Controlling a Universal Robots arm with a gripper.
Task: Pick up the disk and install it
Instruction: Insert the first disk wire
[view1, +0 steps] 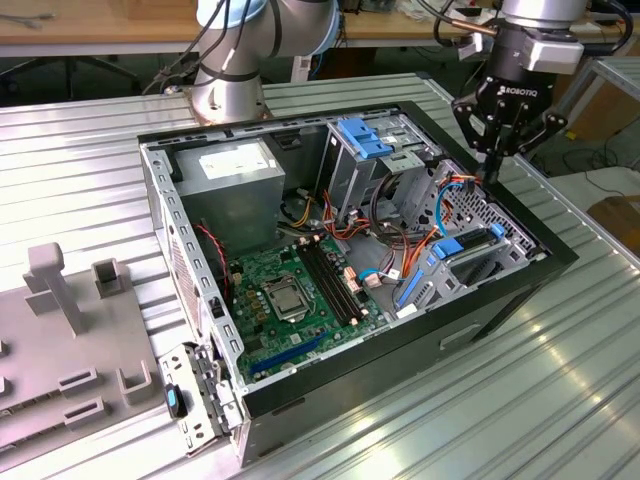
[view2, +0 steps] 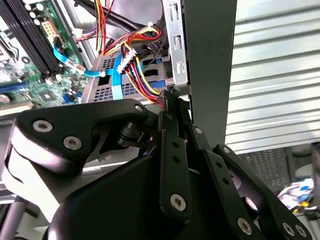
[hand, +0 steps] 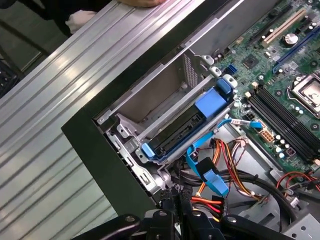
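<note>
Exterior view first: finds the hand (view1: 491, 172) hanging above the open computer case (view1: 380, 370) on the table (view1: 560, 400), at the exterior view's right, just over the drive cage (view1: 470, 205). Reads the fingers as nearly together, gripping a cable; same in both wrist views. Places the disk (hand: 175, 133) already down in the cage, between blue rails (hand: 148, 150), with a blue latch (hand: 210, 102) at one end, dark edge upward, apart from the hand. Judges pick-up and insertion done, as far as can be seen. Cannot tell whether fully seated, latched or cabled.
</note>
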